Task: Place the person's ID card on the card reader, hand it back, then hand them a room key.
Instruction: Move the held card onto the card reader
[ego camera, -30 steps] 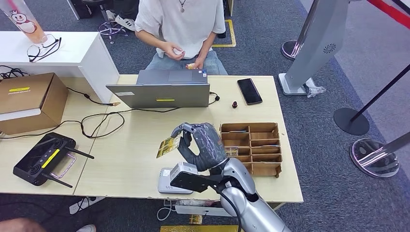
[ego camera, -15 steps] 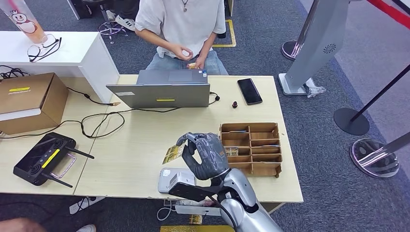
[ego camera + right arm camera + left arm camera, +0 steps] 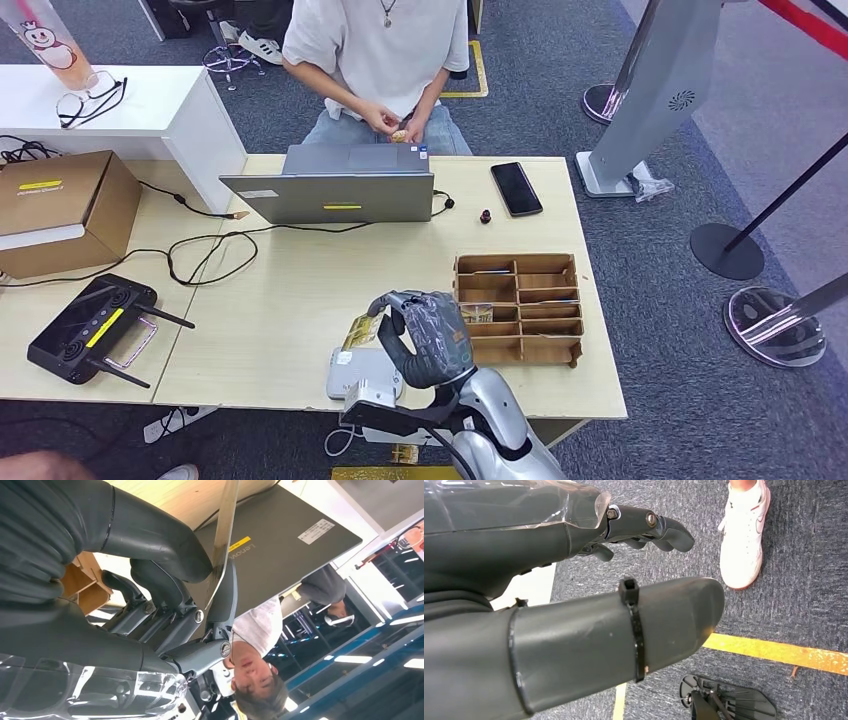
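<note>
Desk [image 3: 280,290]: right robot hand [image 3: 425,335] pinching ID card [image 3: 362,331], lowered toward card reader [image 3: 360,373].

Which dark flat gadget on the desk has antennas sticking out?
The black controller at the desk's near left corner, with a yellow strip on it and thin antennas pointing outward. The black phone by the laptop is a plain slab.

Card reader [image 3: 362,373] partly covered by right hand [image 3: 428,335] and the ID card [image 3: 361,331] it pinches; card print too small to read. Person [image 3: 375,50] cut off at top edge, small item in their hands unclear. Left hand [image 3: 574,625] close-up, fingertips in frame.
</note>
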`<action>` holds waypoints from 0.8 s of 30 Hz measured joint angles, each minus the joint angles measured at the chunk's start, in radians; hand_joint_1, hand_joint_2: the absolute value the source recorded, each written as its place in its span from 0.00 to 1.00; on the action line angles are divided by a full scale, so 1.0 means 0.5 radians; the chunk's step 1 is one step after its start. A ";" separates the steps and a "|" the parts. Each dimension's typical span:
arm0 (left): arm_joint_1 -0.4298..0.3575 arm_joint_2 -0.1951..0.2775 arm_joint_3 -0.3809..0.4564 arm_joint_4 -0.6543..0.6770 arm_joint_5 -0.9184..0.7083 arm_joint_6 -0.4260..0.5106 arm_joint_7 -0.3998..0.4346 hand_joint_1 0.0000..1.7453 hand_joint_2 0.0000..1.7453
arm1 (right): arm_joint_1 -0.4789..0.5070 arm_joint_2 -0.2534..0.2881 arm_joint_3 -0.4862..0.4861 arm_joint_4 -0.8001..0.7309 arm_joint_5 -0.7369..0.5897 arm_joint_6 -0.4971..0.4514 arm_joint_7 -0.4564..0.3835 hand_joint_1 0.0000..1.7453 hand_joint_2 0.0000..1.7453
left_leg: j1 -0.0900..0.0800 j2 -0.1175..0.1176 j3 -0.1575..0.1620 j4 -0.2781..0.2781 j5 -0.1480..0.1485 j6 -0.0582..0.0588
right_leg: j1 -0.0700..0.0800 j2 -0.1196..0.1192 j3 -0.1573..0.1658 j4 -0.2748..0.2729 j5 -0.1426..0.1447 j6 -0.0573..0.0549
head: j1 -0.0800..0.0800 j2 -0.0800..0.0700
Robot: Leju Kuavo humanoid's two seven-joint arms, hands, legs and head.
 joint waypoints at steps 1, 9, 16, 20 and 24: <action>0.000 -0.001 0.000 0.000 0.000 0.000 0.004 0.00 0.00 | 0.005 0.005 0.000 0.004 0.013 -0.012 0.004 1.00 1.00 | 0.000 0.000 0.000 0.000 0.000 0.000 | 0.000 0.000 0.000 0.000 0.000 0.000 | 0.000 0.000; -0.001 -0.011 0.000 0.000 0.006 0.002 0.016 0.00 0.00 | 0.049 0.046 0.000 0.044 0.097 -0.104 0.018 1.00 1.00 | 0.000 0.000 0.000 0.000 0.000 0.000 | 0.000 0.000 0.000 0.000 0.000 0.000 | 0.000 0.000; -0.002 -0.014 0.000 0.000 0.001 0.002 0.016 0.00 0.00 | 0.067 0.065 0.000 0.104 0.170 -0.205 0.036 1.00 1.00 | 0.000 0.000 0.000 0.000 0.000 0.000 | 0.000 0.000 0.000 0.000 0.000 0.000 | 0.000 0.000; -0.004 -0.016 0.000 0.000 -0.001 0.002 0.016 0.00 0.00 | 0.071 0.075 0.000 0.156 0.224 -0.273 0.051 1.00 1.00 | 0.000 0.000 0.000 0.000 0.000 0.000 | 0.000 0.000 0.000 0.000 0.000 0.000 | 0.000 0.000; -0.004 -0.016 0.000 0.000 0.000 0.002 0.016 0.00 0.00 | 0.076 0.081 0.000 0.231 0.273 -0.357 0.060 1.00 1.00 | 0.000 0.000 0.000 0.000 0.000 0.000 | 0.000 0.000 0.000 0.000 0.000 0.000 | 0.000 0.000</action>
